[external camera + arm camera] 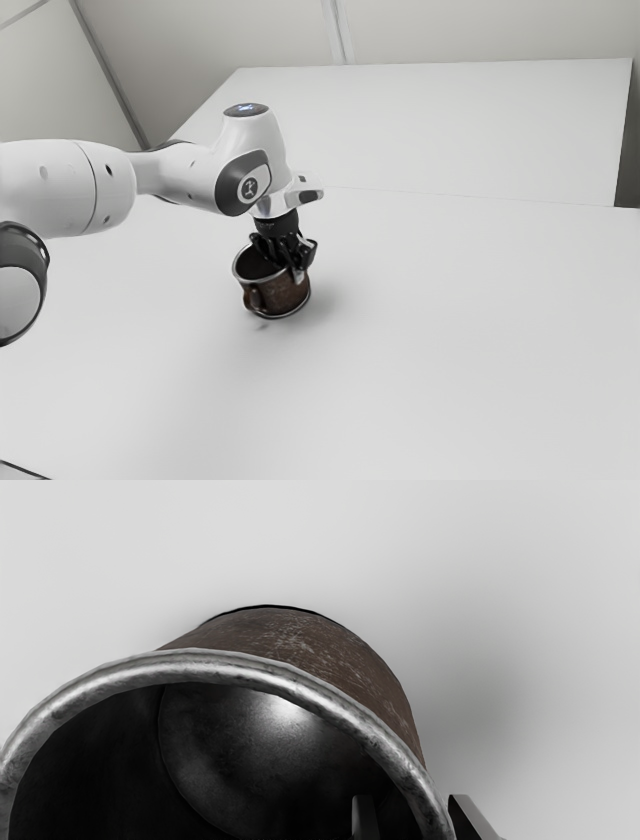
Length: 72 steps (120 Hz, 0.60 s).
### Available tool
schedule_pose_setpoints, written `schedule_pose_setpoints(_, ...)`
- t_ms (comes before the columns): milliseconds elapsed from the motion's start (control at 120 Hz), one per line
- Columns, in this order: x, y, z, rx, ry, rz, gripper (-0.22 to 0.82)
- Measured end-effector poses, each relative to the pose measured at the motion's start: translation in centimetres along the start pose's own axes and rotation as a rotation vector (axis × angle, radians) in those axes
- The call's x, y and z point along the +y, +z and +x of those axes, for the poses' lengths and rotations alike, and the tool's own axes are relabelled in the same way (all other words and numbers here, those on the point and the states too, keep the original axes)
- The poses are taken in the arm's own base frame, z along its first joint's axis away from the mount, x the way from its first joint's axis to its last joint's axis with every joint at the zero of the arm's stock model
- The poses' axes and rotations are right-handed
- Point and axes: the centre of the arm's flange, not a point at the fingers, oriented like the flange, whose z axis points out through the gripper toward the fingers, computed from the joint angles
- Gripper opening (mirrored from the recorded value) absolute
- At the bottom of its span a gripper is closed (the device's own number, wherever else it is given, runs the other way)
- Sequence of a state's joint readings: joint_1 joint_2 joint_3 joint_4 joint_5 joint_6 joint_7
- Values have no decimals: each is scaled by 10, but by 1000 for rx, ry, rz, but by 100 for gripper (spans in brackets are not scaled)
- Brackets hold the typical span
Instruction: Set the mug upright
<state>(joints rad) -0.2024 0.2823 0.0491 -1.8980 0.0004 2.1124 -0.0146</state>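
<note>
The brown mug [278, 297] with a metal rim leans over the table, its opening facing up and toward the exterior view's left. Its handle [252, 298] is on the side toward that view's camera. My black gripper [295, 268] is at the mug's rim and shut on its wall. In the wrist view, the mug [320, 655] shows its dark inside; one finger of the gripper [413, 817] is inside it and the other outside, with the wall between. Whether the base touches the table cannot be told.
The white table [430, 350] extends around the mug, with a thin seam across it and pale walls behind. A dark-edged object [22, 470] shows at the exterior view's lower left corner. The arm comes in from that view's left.
</note>
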Motion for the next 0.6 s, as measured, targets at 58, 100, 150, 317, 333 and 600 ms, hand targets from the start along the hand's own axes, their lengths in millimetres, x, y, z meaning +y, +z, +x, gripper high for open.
schedule_pose_setpoints(58, 0, -2, 0, 3, -2, -1, 18)
schedule_pose_setpoints(100, 0, -7, -1, 10, -3, -2, 25)
schedule_pose_setpoints(150, -1, -18, -2, 27, -6, -4, 32)
schedule_pose_setpoints(317, -8, -72, -9, 115, -18, -8, 46)
schedule_pose_setpoints(333, -11, -78, -10, 124, -21, -8, 47)
schedule_pose_setpoints(600, -66, -182, -8, 216, -31, 20, 55)
